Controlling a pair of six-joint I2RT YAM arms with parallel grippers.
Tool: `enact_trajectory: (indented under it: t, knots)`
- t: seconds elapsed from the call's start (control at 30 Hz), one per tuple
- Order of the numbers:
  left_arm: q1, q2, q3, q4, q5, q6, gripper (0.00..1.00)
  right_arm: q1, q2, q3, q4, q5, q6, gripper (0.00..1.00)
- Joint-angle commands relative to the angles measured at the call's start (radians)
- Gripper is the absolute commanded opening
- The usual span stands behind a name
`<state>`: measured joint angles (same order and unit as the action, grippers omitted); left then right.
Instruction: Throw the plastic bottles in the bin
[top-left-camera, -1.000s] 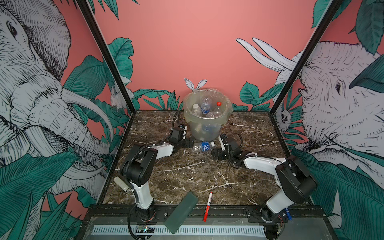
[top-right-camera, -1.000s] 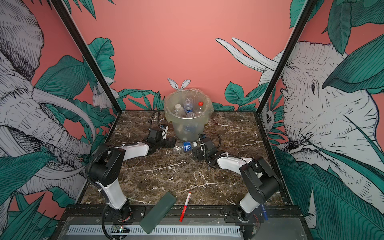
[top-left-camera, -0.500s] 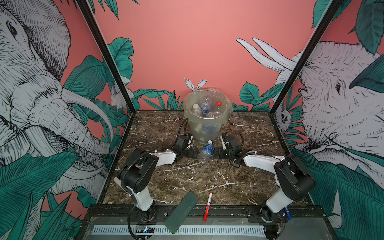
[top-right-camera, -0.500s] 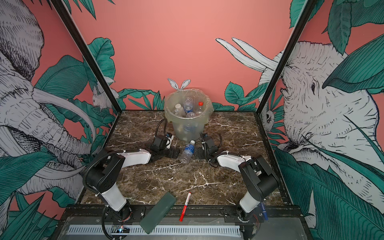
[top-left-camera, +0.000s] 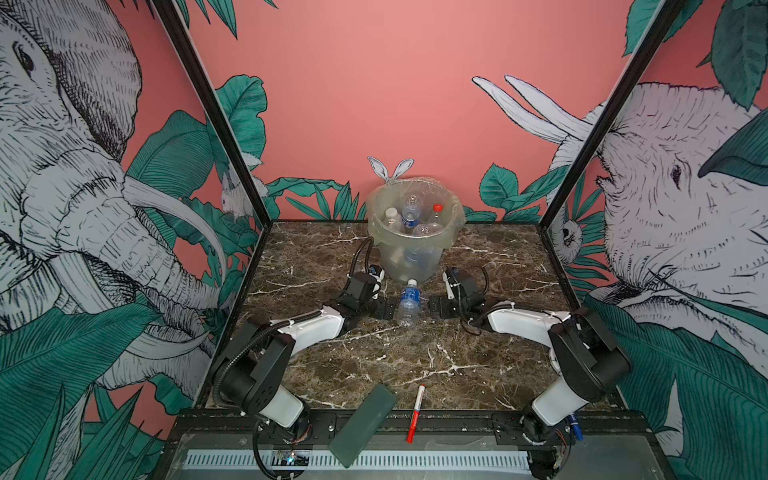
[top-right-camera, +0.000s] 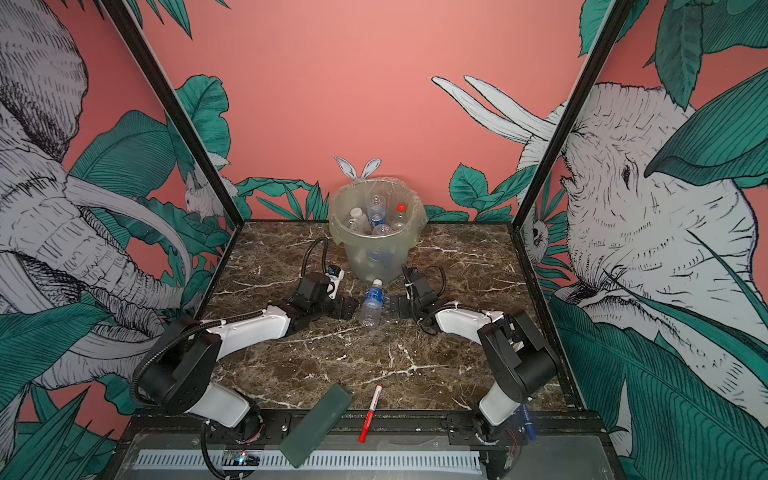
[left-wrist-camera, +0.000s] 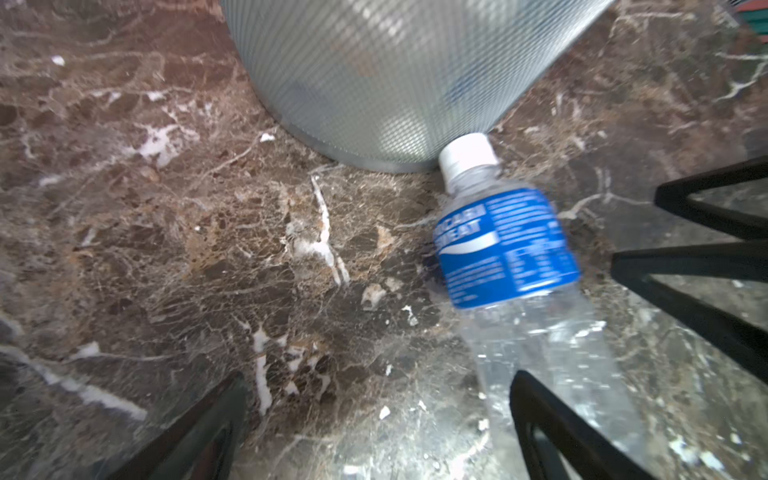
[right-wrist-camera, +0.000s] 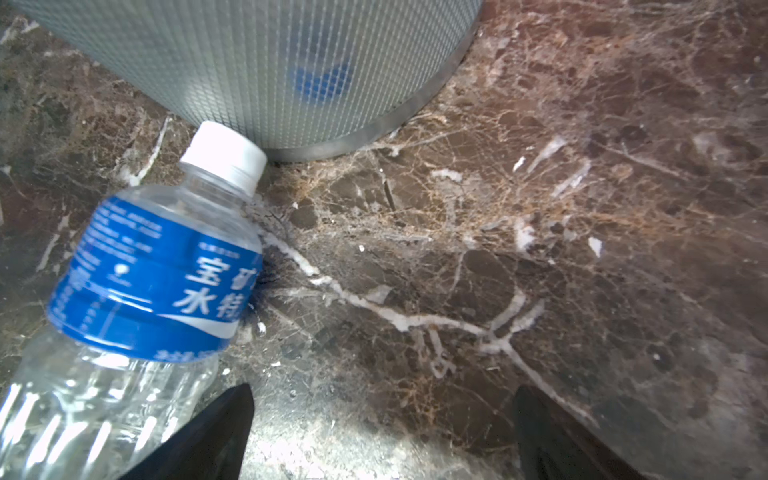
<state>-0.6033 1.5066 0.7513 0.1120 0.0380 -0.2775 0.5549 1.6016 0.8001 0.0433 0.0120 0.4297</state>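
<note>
Left tool (top-left-camera: 385, 309) and right tool (top-left-camera: 436, 308), both spread empty, flank the lying clear blue-labelled plastic bottle (top-left-camera: 408, 303), which may roll away if pinched off-centre.

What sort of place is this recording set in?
Probably a staged robot test booth, not a real room: printed elephant-and-leaf wall panels enclose a marble-patterned table, the left arm and right arm are mounted at its front edge, and a bin holding bottles stands at the back.
</note>
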Motion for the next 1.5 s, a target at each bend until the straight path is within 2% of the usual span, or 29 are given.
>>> enact_trajectory:
  t: [0.0,0.17,0.5,0.8,1.13,1.47]
  knots:
    - [-0.011,-0.056,0.011,-0.025,0.015,-0.013,1.00,-0.015,-0.066,-0.024,0.025,0.004,0.019,0.99]
    - [-0.031,-0.056,0.040,-0.037,0.012,-0.037,1.00,-0.032,-0.094,-0.044,0.038,0.000,0.030,0.99]
    - [-0.092,0.035,0.107,-0.048,-0.011,-0.051,0.99,-0.077,-0.152,-0.079,0.053,-0.008,0.043,0.99]
    - [-0.167,0.112,0.155,-0.065,-0.039,-0.055,0.95,-0.096,-0.160,-0.088,0.058,-0.020,0.049,0.99]
    - [-0.188,0.186,0.188,-0.091,-0.102,-0.058,0.94,-0.102,-0.160,-0.092,0.063,-0.029,0.052,0.99]
    - [-0.190,0.237,0.213,-0.095,-0.119,-0.053,0.88,-0.105,-0.157,-0.093,0.070,-0.043,0.052,0.95]
